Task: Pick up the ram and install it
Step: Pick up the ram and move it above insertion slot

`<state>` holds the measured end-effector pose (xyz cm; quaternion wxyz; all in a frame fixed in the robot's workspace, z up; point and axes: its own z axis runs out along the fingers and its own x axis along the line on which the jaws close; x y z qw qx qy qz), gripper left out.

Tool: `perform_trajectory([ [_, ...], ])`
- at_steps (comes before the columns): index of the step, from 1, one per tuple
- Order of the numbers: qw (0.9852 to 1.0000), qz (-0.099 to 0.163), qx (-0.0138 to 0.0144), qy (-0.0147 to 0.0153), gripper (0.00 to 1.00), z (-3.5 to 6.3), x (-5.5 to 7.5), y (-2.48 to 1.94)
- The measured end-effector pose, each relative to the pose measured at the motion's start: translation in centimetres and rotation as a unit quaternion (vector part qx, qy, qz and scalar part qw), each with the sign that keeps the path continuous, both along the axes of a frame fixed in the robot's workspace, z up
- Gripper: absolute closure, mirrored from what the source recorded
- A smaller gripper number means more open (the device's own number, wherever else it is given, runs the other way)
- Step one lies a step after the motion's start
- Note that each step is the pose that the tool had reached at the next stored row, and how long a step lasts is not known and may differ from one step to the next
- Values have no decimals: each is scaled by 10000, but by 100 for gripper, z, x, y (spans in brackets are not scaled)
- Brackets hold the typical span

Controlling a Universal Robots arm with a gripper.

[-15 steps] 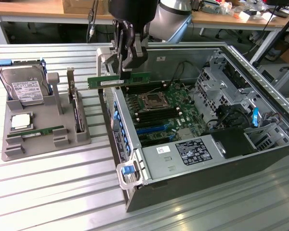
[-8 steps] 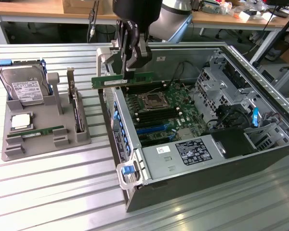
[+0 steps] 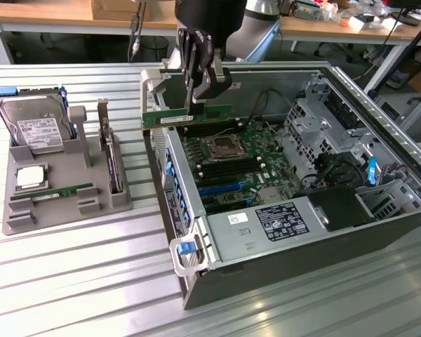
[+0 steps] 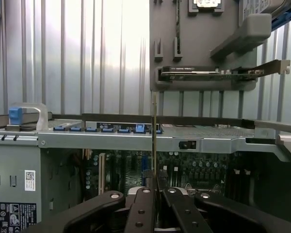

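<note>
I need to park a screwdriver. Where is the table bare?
The ribbed table is bare before the grey tray and the open case, exterior view's lower left. Between tray and case is narrow. Inside the case is crowded: the gripper holds the ram over the motherboard.

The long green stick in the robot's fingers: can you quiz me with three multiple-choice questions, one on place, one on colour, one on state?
1. Where is the long, thin green ram stick? A on the grey tray; B over the open dark metal computer case; C on the wooden desk.
2. What colour is the plastic tab on the case's corner handle? A blue; B red; C yellow.
3. The gripper's fingers are: A open, empty; B on the hard drive; C shut on the stick.
Answers: B, it hangs above the case; A, the tab is blue; C, they pinch its top edge.
</note>
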<state>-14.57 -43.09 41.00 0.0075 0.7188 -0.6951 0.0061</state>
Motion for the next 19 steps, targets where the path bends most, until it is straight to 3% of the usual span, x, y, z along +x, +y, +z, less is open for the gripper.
perform_trajectory([
  [19, 10000, 6, -16, 0, 88, -1, 271, 4],
])
